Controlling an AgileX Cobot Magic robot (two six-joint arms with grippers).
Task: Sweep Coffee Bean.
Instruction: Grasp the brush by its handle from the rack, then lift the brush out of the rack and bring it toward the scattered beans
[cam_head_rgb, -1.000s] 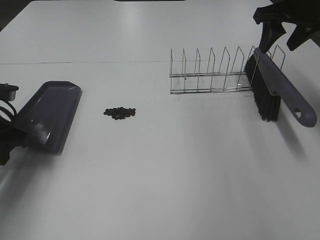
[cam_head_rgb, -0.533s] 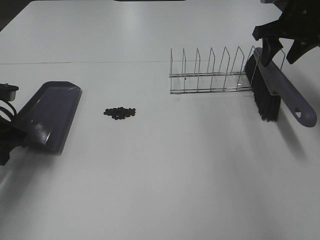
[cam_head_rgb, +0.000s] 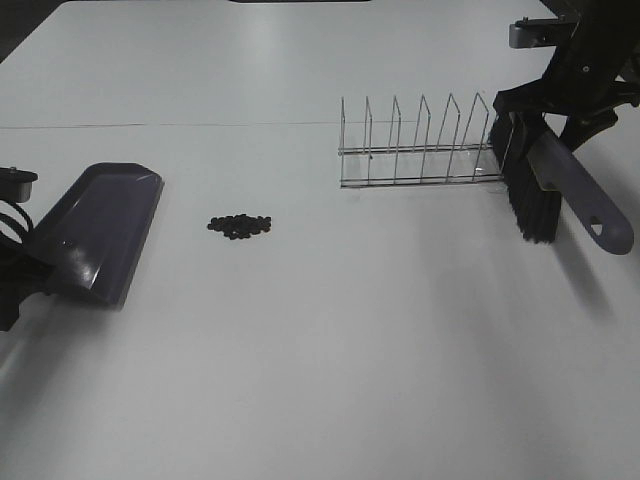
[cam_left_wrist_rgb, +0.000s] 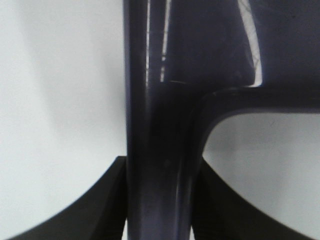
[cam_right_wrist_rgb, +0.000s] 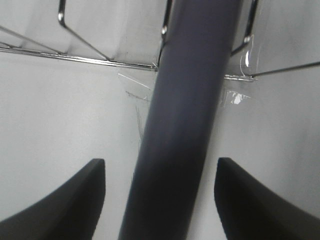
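The coffee bean (cam_head_rgb: 240, 226) cluster lies on the white table, a short way right of the dark grey dustpan (cam_head_rgb: 100, 230). My left gripper (cam_left_wrist_rgb: 160, 172) is shut on the dustpan handle (cam_left_wrist_rgb: 160, 125) at the table's left edge, with the pan resting flat. The grey brush (cam_head_rgb: 565, 185) with black bristles (cam_head_rgb: 530, 200) leans in the right end of a wire rack (cam_head_rgb: 420, 150). My right gripper (cam_right_wrist_rgb: 160, 167) is open and straddles the brush handle (cam_right_wrist_rgb: 185, 100), with a gap showing on both sides of it.
The wire rack stands across the back right, with clear tape (cam_right_wrist_rgb: 235, 95) at its base. A thin line (cam_head_rgb: 170, 125) runs across the table behind the beans. Bare table (cam_head_rgb: 330, 350) lies between the beans and the front edge.
My right gripper has come down from above the rack's right end until its fingers are either side of the brush handle. The dustpan, beans and left gripper have not moved.
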